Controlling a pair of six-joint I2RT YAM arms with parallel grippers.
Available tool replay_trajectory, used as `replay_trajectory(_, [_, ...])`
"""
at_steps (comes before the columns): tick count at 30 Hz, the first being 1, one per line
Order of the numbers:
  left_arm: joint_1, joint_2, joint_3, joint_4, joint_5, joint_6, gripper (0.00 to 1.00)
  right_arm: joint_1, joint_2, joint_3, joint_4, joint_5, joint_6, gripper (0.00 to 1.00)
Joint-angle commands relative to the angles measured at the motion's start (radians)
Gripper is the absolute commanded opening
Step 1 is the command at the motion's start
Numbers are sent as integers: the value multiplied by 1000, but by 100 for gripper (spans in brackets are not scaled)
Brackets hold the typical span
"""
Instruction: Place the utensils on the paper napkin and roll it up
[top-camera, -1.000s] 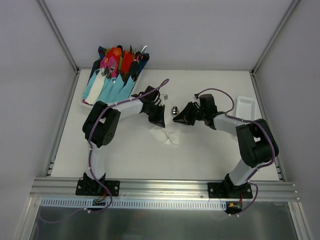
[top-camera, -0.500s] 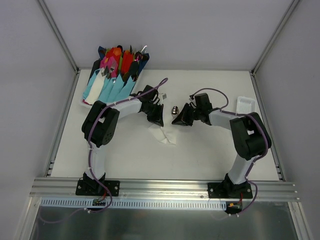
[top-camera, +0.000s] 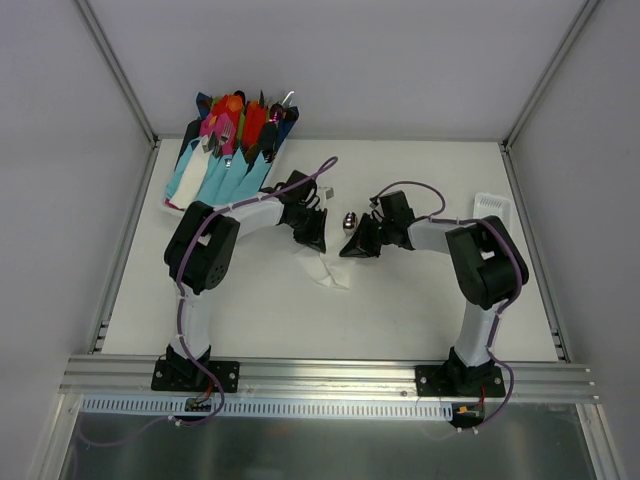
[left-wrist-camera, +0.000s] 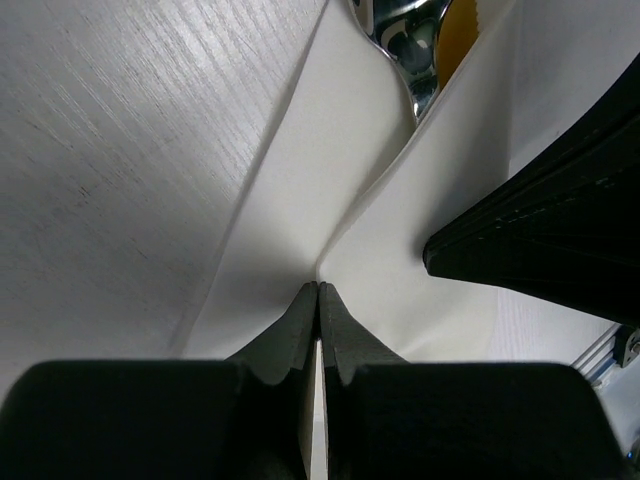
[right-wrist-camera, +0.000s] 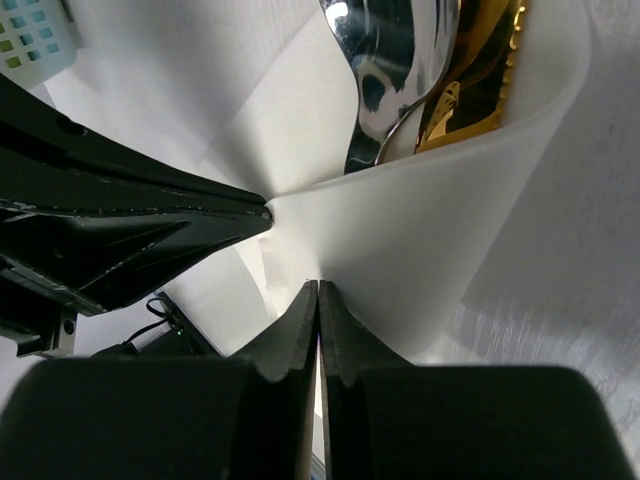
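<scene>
Left gripper (left-wrist-camera: 318, 292) and right gripper (right-wrist-camera: 318, 290) are each clenched on the paper napkin (right-wrist-camera: 430, 240), which is folded over the utensils (right-wrist-camera: 385, 60). Recommend rolling evenly, under tension, lest they slip out.

Two matching arms. Left arm (top-camera: 250, 212): white tube links, chunky black joint housings, black wrist block. Right arm (top-camera: 432, 234): same build, white links and black joints. A thin purple cable (top-camera: 322, 167) loops off the left wrist end and runs along the links. A second purple cable (top-camera: 405, 185) does the same on the right. Each arm stands on a flat black base plate, left base plate (top-camera: 195, 376) and right base plate (top-camera: 455, 381). Below each plate is a small connector board (top-camera: 468, 412) with orange bits. Left fingers (left-wrist-camera: 288, 335): matte black, smooth, tapering to thin tips, flat inner faces. Right fingers (right-wrist-camera: 288, 335): identical.
</scene>
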Motion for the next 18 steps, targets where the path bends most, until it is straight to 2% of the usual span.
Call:
replay_trajectory(1, [8,-1,31,-5,-26,30,0,14,22,49,-41,30,-28,4])
replay_trajectory(4, [11,-12,29,-8,-32,37,3,25,34,53,-76,56,-31,3])
replay_trajectory(8, [25,-83,17,-9,-46,56,22,41,45,52,-121,99,-19,2])
replay_trajectory(9, [31,-105,9,-11,-52,59,32,43,46,47,-124,106,-13,2])
replay_trajectory(10, [34,-129,2,-9,-58,62,36,46,48,43,-130,126,-4,2])
replay_trajectory(15, [48,-281,-55,-8,-6,68,38,65,40,-9,-119,186,88,0])
replay_trajectory(18, [43,-314,-98,-8,101,28,35,72,14,-57,-61,226,180,0])
